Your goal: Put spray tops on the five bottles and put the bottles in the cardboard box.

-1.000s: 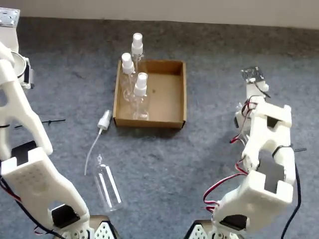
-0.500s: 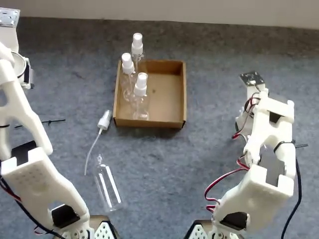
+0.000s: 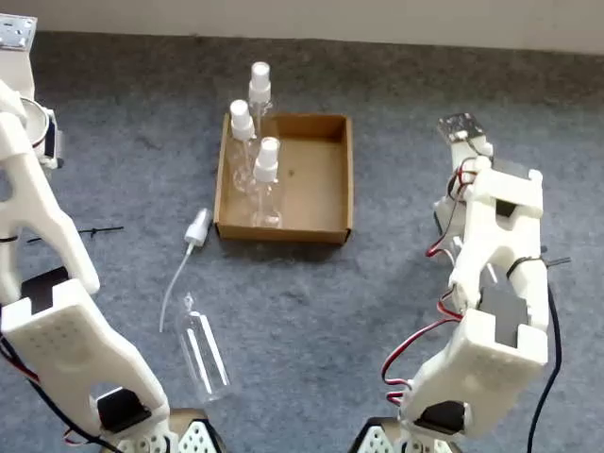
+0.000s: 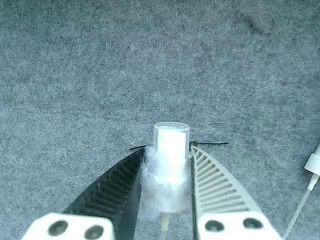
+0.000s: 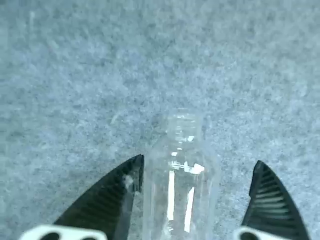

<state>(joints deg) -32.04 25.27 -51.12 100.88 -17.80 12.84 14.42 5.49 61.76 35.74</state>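
In the left wrist view my left gripper is shut on a white spray top, held above the grey carpet. In the right wrist view a clear uncapped bottle lies between the spread fingers of my right gripper, with a gap on one side. The cardboard box holds three capped bottles. The third capped bottle stands at its back left. A loose spray top with its tube and an uncapped bottle lie on the carpet in front of the box's left corner.
The left arm stands along the left edge and the right arm at the right of the box. The box's right half is bare cardboard. A black cable tie lies on the carpet at the left.
The right arm has swung back and slightly toward the box. The left arm, the box and the bottles have stayed put.
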